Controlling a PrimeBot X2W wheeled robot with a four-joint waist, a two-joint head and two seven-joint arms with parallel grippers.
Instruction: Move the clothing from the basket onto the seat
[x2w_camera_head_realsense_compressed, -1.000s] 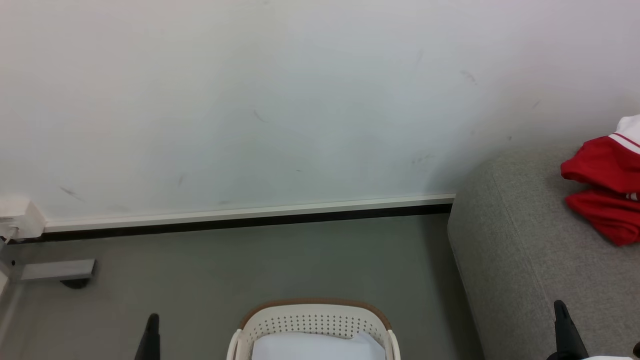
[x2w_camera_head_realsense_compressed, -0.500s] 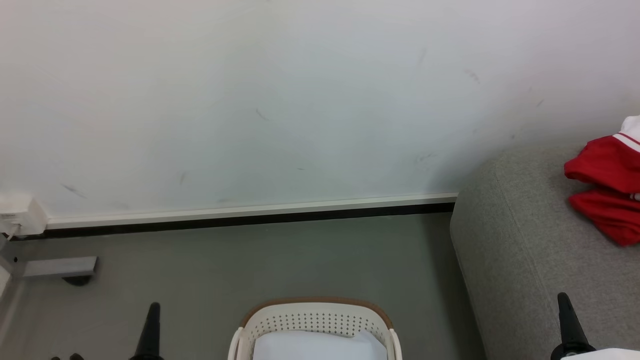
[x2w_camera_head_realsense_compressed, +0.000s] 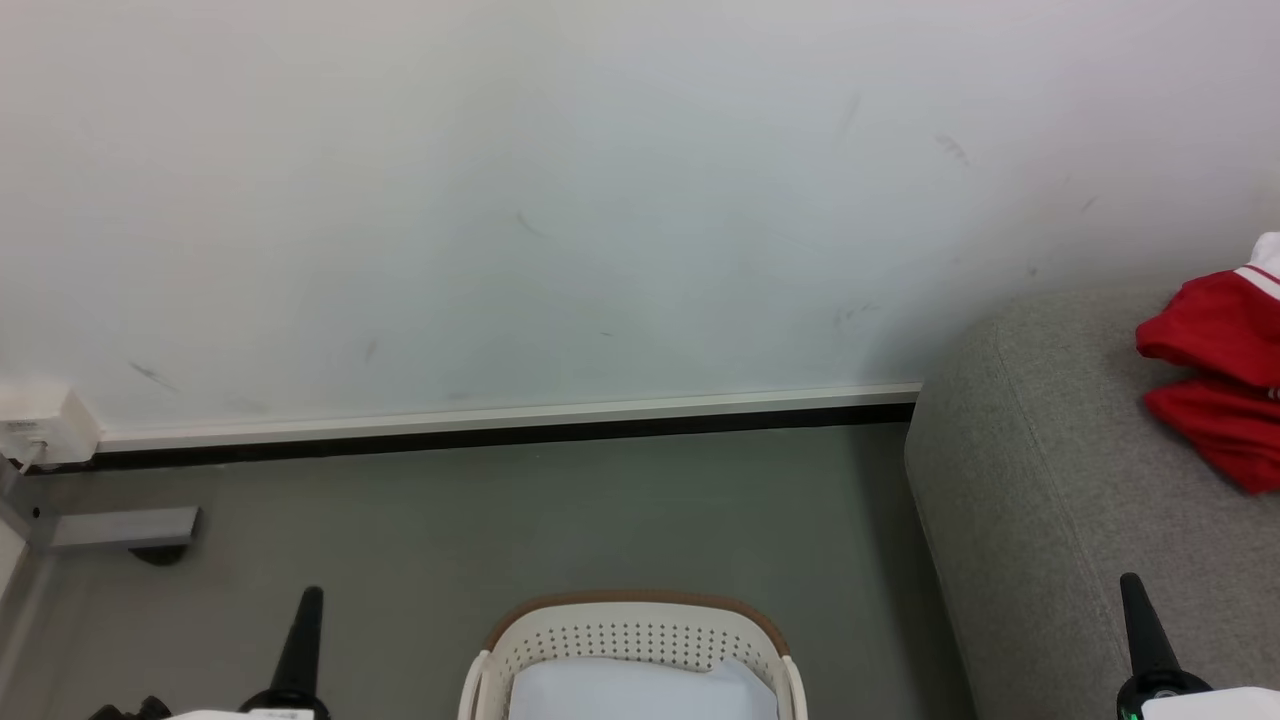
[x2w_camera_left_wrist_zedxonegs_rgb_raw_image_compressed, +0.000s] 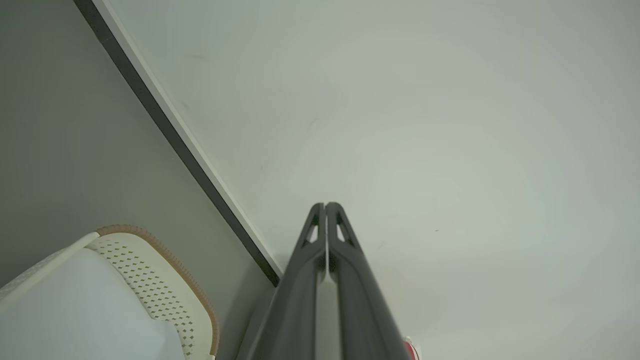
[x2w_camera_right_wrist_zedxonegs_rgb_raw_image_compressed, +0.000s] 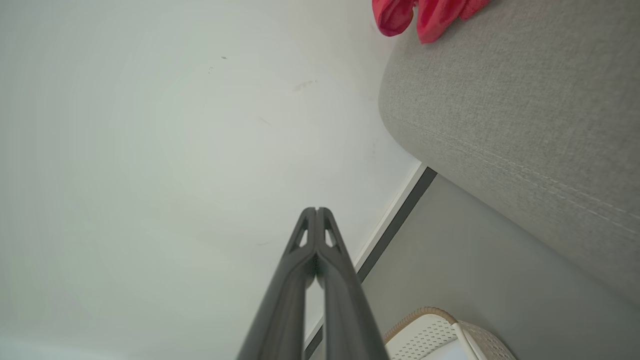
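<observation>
My left gripper (x2w_camera_head_realsense_compressed: 311, 598) and right gripper (x2w_camera_head_realsense_compressed: 1129, 584) are pointing toward the far wall (x2w_camera_head_realsense_compressed: 600, 200), each with its fingers pressed together, pinching nothing. The clothing (x2w_camera_head_realsense_compressed: 1215, 400) is lying on the seat (x2w_camera_head_realsense_compressed: 1040, 500) at the far right; the basket (x2w_camera_head_realsense_compressed: 630, 632) is sitting on the floor (x2w_camera_head_realsense_compressed: 600, 510), near, between my grippers

support: grey floor (x2w_camera_head_realsense_compressed: 600, 510) | on floor: cream basket (x2w_camera_head_realsense_compressed: 630, 635), centre; grey seat (x2w_camera_head_realsense_compressed: 1040, 520), right, apart from basket | on seat: red clothing (x2w_camera_head_realsense_compressed: 1215, 400), crumpled, on top surface
</observation>
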